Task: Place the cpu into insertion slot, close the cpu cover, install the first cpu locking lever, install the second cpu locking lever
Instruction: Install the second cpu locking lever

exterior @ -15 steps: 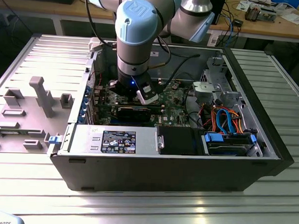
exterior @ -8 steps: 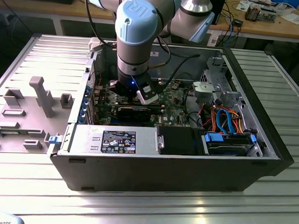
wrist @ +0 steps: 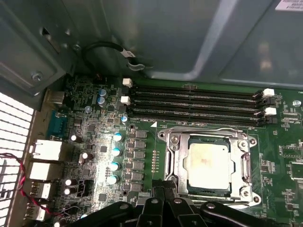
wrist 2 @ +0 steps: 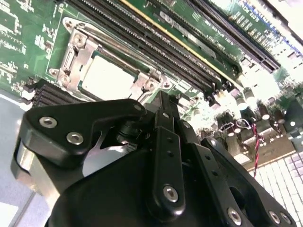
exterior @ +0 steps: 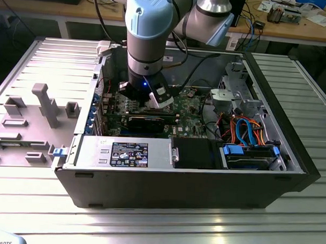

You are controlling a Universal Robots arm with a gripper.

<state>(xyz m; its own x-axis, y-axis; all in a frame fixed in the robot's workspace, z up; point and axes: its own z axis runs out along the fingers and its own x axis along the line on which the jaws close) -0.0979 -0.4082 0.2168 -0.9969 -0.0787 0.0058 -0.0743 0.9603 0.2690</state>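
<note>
The cpu is sitting seated in the insertion slot, with the cpu cover lying down around it, framing its silvery top. The gripper is hovering just beside the socket edge, fingers drawn narrowly together and holding nothing. Judgement: the chip is light, rigid and fragile; handle by its edges only.

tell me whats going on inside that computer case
A robot arm's black gripper is down inside the open grey computer case, just over the green motherboard. The square silvery-topped cpu already sits in the metal-rimmed insertion slot, with the thin silver cpu cover lying closed around it.
</note>
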